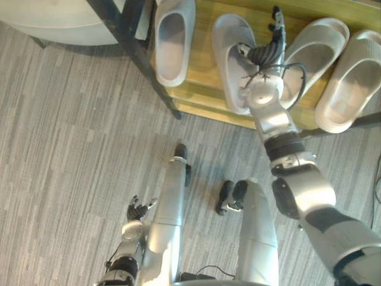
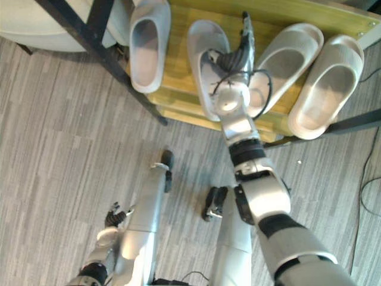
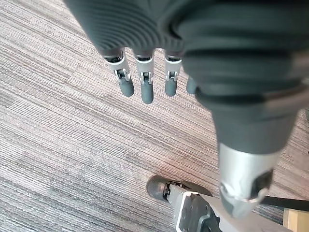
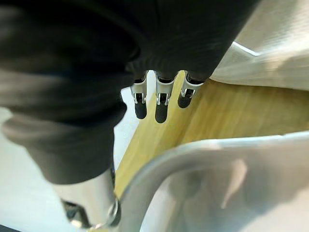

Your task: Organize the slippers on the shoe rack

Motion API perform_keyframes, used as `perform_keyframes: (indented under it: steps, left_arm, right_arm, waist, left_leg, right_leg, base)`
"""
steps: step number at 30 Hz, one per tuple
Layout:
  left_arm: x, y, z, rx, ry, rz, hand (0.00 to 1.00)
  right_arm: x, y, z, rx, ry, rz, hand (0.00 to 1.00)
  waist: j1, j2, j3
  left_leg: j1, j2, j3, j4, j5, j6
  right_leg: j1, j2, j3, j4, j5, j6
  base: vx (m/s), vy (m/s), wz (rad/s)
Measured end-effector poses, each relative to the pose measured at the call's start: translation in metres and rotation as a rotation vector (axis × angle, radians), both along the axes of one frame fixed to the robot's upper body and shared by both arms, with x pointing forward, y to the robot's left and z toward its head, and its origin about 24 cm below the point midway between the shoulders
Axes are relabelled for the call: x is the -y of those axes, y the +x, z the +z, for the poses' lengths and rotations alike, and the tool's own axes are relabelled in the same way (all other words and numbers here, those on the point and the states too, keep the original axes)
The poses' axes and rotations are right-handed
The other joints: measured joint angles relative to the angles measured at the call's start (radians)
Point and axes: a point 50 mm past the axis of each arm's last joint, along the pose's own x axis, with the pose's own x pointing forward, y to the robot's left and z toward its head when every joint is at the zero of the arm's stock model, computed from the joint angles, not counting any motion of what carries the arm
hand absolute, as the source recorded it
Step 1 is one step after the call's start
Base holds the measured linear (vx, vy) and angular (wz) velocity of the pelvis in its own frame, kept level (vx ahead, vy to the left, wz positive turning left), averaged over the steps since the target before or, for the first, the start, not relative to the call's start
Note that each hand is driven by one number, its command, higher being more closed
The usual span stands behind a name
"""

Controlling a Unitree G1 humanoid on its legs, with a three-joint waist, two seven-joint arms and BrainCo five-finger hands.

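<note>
Currently my right robot hand is stretched forward over the shoe rack. In its wrist view the fingers are straight and hold nothing, so I read it as open. It sits in the gap between the second slipper and the third slipper, counting from the robot's left. The thumb side is very close to the rim of the second slipper, but I cannot tell if it really touches. I think the fingers are kept flat because a sideways push should be enough for such light slippers, so no grip is needed.

All four pale slippers lie on the wooden shelf of the rack. The first slipper lies almost straight, just beside the dark frame leg. The third one and the fourth slipper lean together toward the robot's right. Because of this, the second and third make a V shape that is wide at the back of the shelf and narrow at the front, where my arm comes in. The near end of the fourth slipper comes close to the front edge. I judge that a careless push could send it off the shelf.

To my judgement, the placing is done and only the lining up is left. The next move asks for a gentle sweep so that the pairs lie parallel.

My left robot hand hangs low over the grey carpet floor, and its fingers are relaxed and empty.
</note>
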Motion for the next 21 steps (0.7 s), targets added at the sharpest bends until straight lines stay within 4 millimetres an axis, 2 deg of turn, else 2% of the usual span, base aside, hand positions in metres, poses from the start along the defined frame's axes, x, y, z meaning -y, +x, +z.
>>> perform_keyframes:
  steps: [5,9,21]
  left_arm:
    - [-0.004,0.001,0.001,0.002,0.005,0.008,0.0]
    - [-0.006,0.001,0.002,0.005,0.012,0.009,0.0]
    - [-0.01,-0.001,0.001,-0.007,-0.002,0.043,0.0]
  right_arm:
    - [-0.008,-0.005,-0.012,-0.002,0.022,0.033,0.0]
    - [-0.014,-0.009,-0.012,0.021,0.046,0.062,0.0]
    - [-0.016,-0.021,-0.044,-0.004,0.213,0.175,0.0]
  waist:
    - [-0.006,-0.019,0.01]
    - [-0.012,-0.028,0.019]
    - [-0.02,-0.03,0.021]
  left_leg:
    - [0.014,-0.003,0.004,-0.018,0.003,0.001]
    - [0.017,-0.001,0.001,-0.012,0.002,0.004]
    - [0.018,0.009,0.01,0.007,-0.018,-0.002]
  right_leg:
    - [0.011,-0.001,0.003,-0.016,0.001,0.001]
    - [0.018,0.001,0.003,-0.022,0.0,0.003]
    - [0.02,0.005,0.013,-0.017,-0.003,0.009]
  base:
    - [-0.03,0.057,0.01]
    - [-0.01,0.061,-0.03]
    - [-0.03,0.068,-0.03]
